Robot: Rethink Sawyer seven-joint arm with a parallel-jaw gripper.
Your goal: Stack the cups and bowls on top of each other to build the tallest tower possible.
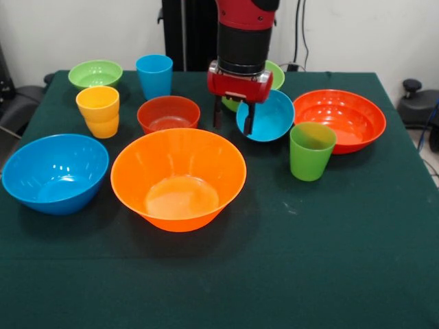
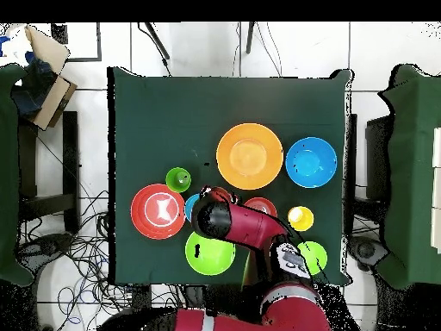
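Observation:
My gripper (image 1: 232, 116) hangs open at the table's far middle. Its fingers (image 1: 248, 118) straddle the near rim of a small blue bowl (image 1: 269, 118), which is tilted with its inside facing the camera; the left finger stands clear of it. In the overhead view the arm hides the gripper and most of this bowl (image 2: 189, 207). A green bowl (image 1: 276, 71) sits behind the gripper. A small red bowl (image 1: 169, 113), a blue cup (image 1: 154, 75), a yellow-orange cup (image 1: 98, 108) and a green cup (image 1: 312, 149) stand apart on the cloth.
A large orange bowl (image 1: 178, 178) sits front centre and a large blue bowl (image 1: 55, 171) at the left. A wide red bowl (image 1: 339, 118) lies at the right and a small green bowl (image 1: 95, 73) at the far left. The green cloth (image 1: 329, 260) covers the table.

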